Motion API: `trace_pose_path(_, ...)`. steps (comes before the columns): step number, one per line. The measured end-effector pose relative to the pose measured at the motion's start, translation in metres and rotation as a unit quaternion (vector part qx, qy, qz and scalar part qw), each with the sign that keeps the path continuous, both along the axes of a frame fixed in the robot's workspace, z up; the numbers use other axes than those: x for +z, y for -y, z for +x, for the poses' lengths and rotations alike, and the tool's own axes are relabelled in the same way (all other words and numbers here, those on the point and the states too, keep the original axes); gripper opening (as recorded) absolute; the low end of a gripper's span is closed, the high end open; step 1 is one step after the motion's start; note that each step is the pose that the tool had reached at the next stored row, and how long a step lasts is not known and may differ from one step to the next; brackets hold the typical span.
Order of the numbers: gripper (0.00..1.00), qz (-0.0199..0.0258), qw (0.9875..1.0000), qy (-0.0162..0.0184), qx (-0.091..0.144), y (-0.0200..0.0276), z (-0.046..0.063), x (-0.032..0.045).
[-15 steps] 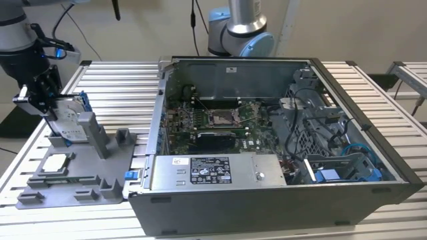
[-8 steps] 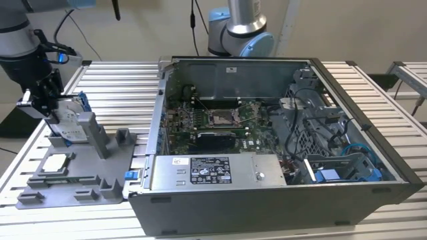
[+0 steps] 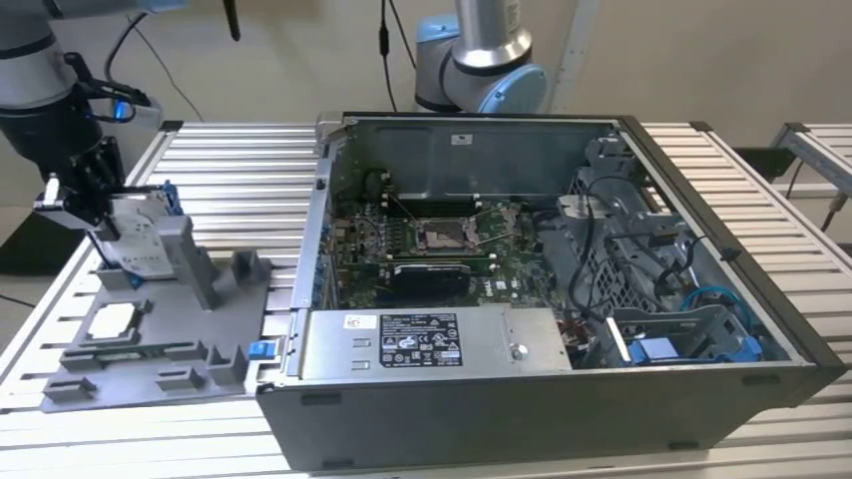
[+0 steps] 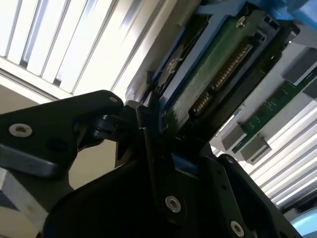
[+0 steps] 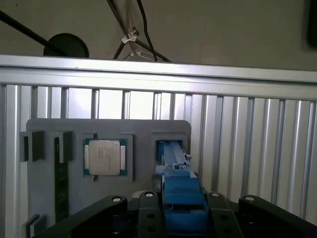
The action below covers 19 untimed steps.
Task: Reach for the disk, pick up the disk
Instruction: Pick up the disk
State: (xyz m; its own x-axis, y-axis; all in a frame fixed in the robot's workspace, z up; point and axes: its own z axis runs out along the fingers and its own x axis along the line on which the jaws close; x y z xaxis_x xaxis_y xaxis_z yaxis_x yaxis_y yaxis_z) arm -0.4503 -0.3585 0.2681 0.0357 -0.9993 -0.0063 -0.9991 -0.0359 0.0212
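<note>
Exterior view: the disk [image 3: 139, 239] is held upright over the grey tray [image 3: 200, 329], its lower end in its slot. The gripper [image 3: 118, 225] is closed on it. In the first wrist view, the disk's blue bracket [image 5: 181, 193] is clamped between narrowly spaced fingers [image 5: 148, 210]. A chip [image 5: 105, 157] is seated in the tray beside the slot.
</note>
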Motion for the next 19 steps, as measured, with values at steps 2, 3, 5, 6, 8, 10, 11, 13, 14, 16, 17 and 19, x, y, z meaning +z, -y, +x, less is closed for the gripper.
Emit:
trace_pose_path(2, 0.00, -0.0001, 1.0000, -0.0002, 0.000, 0.0000, 0.000, 0.0041)
trace_pose_path(3, 0.00, -0.0001, 1.0000, -0.0001, 0.000, 0.0000, 0.000, 0.0045)
trace_pose_path(5, 0.00, 0.0000, 1.0000, 0.0001, 0.001, 0.0000, 0.000, 0.0044)
trace_pose_path(6, 0.00, 0.0000, 1.0000, 0.0003, 0.001, 0.0000, 0.000, 0.0044)
trace_pose_path(8, 0.00, 0.0000, 1.0000, 0.0004, 0.001, 0.0000, 0.000, 0.0046)
trace_pose_path(10, 0.00, -0.0001, 1.0000, 0.0003, 0.002, 0.0000, 0.000, 0.0058)
trace_pose_path(11, 0.00, 0.0000, 1.0000, 0.0006, 0.002, 0.0000, 0.000, 0.0064)
trace_pose_path(13, 0.00, 0.0000, 1.0000, 0.0011, 0.004, 0.0000, -0.001, 0.0106)
trace_pose_path(14, 0.00, -0.0001, 1.0000, 0.0014, 0.005, 0.0000, -0.001, 0.0146)
trace_pose_path(16, 0.00, -0.0001, 1.0000, 0.0026, 0.006, 0.0000, -0.001, 0.0237)
trace_pose_path(17, 0.00, -0.0001, 1.0000, 0.0034, 0.007, 0.0000, -0.002, 0.0275)
trace_pose_path(19, 0.00, -0.0001, 0.9999, 0.0089, 0.008, -0.0001, -0.002, 0.0321)
